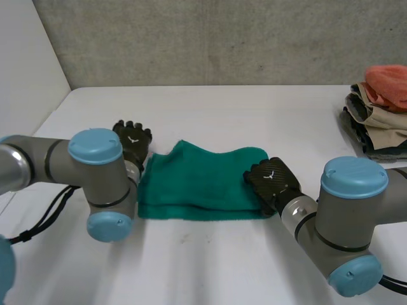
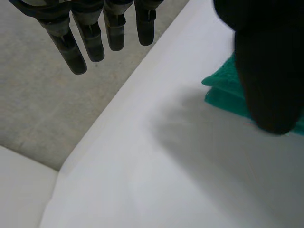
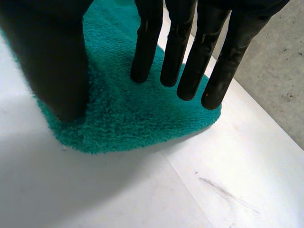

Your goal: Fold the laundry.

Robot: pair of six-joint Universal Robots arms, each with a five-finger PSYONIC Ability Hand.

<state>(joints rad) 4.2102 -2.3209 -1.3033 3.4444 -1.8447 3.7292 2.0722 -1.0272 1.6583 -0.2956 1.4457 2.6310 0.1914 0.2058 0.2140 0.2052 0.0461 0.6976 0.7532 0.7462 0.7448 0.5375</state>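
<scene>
Fingers [image 2: 71,52] of the left hand [image 1: 132,141] hang straight and slightly spread, holding nothing. The hand is open and sits just beside the left end of the towel [image 1: 203,184], over bare surface [image 1: 222,108]. In the left wrist view its thumb [image 2: 266,71] stands in front of the towel's corner, and whether it touches the cloth cannot be told.

The towel is green terry and lies flat and folded between the two hands. Its long axis runs left to right across the head view. Doubled layers show along the near edge, and the far edge is wavy.

The right hand [image 1: 275,181] rests at the towel's right end, also open. Its fingers [image 3: 190,61] reach straight out over the rounded corner of the cloth, and its thumb [image 3: 57,61] comes down at the towel's edge. It grips nothing.

The surface is white and marked with a few faint scuffs. Behind it stands a grey concrete wall [image 1: 222,38]. At the far right edge sits a pile of folded clothes [image 1: 381,121] with an orange piece on top and beige and dark ones beneath, well apart from the towel.
</scene>
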